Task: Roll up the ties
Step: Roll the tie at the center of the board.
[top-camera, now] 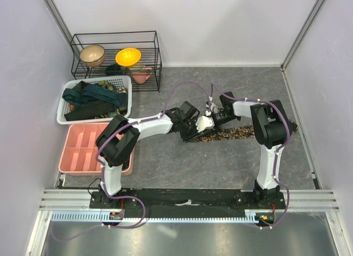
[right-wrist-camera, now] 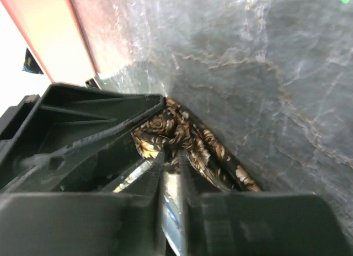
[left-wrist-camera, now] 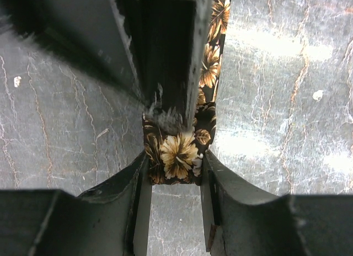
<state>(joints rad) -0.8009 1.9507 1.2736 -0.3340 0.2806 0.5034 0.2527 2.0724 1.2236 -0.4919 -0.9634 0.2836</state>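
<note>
**Gripping the brown floral fabric necktie [top-camera: 237, 133]**

The left end effector [left-wrist-camera: 174, 176] clamped its end on the grey table [top-camera: 220, 168], right of the pink plastic compartment tray [top-camera: 88, 125]. The right end effector [right-wrist-camera: 171, 156] met it there, state unclear.

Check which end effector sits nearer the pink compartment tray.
Left. The left end effector is at the end of the tie, to the right of the pink tray; the right end effector is just beyond it, farther from the tray.
</note>
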